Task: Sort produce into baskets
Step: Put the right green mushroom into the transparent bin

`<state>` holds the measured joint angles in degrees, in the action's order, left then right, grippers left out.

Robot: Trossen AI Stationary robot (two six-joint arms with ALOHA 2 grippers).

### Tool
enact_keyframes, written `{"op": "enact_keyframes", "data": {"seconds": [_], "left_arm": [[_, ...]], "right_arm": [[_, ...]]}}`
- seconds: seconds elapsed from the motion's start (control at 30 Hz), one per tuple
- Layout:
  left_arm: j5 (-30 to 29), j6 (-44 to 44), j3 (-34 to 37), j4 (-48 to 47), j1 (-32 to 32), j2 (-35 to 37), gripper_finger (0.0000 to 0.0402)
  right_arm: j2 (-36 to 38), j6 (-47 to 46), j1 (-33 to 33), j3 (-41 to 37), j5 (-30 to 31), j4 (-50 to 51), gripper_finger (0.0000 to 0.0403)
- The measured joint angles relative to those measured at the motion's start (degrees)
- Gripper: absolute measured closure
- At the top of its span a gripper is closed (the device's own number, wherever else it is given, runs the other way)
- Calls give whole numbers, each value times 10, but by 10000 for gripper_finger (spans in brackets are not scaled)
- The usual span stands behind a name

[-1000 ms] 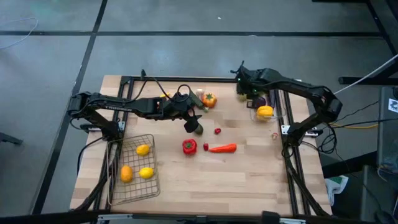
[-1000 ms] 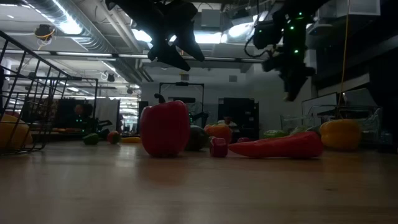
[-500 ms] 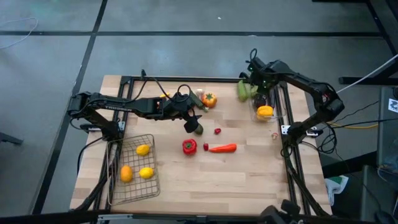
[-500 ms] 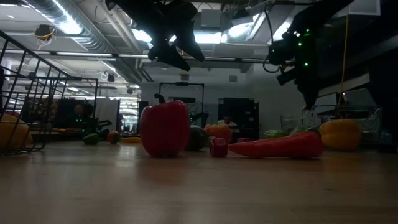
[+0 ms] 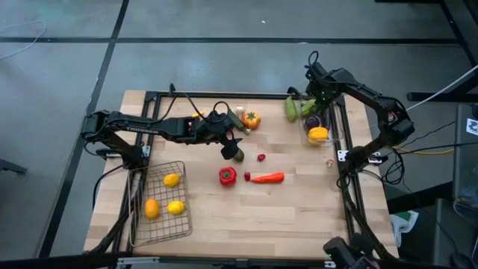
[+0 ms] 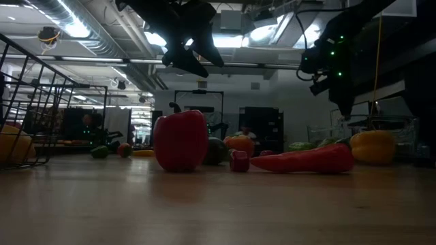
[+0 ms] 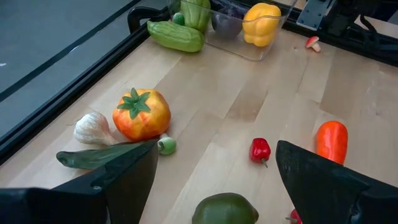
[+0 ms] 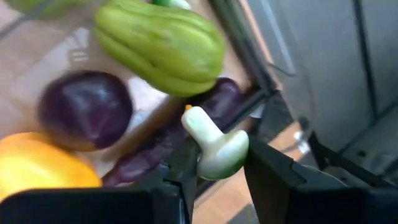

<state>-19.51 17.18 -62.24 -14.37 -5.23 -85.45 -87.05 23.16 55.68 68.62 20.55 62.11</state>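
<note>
The right gripper [image 8: 214, 163] clamps a pale green vegetable piece [image 8: 217, 147] above the clear bin [image 5: 309, 134] at the worktop's far right corner, while the left gripper [image 7: 211, 180] hangs mid-table, jaws apart.

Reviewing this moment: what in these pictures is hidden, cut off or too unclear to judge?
- High view: the right gripper hides whatever it holds; only the right wrist view shows a pale green-white piece between its fingers.
- Right wrist view: the clear bin walls cannot be traced, so whether the piece is over it is unclear.
- Low view: the wire basket is cut off by the edge, its contents mostly hidden.
- Left wrist view: the left gripper is open; the green piece below is cut off.
</note>
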Motion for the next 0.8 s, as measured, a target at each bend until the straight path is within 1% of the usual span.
{"op": "enact_keyframes", "data": {"seconds": [0.13,0.33,0.57,0.67,0.8], "left_arm": [[0,0,0,0,0,0,79],[0,0,0,0,0,0,79],[0,0,0,0,0,0,79],[0,0,0,0,0,0,79],[0,0,0,0,0,0,79]], "right_arm": [[0,-9,-2,0,28,-29,285],[0,-9,-2,0,29,-62,285],[0,-5,-2,0,28,-62,285],[0,10,-2,0,12,-61,274],[0,14,-2,0,-8,-61,240]]}}
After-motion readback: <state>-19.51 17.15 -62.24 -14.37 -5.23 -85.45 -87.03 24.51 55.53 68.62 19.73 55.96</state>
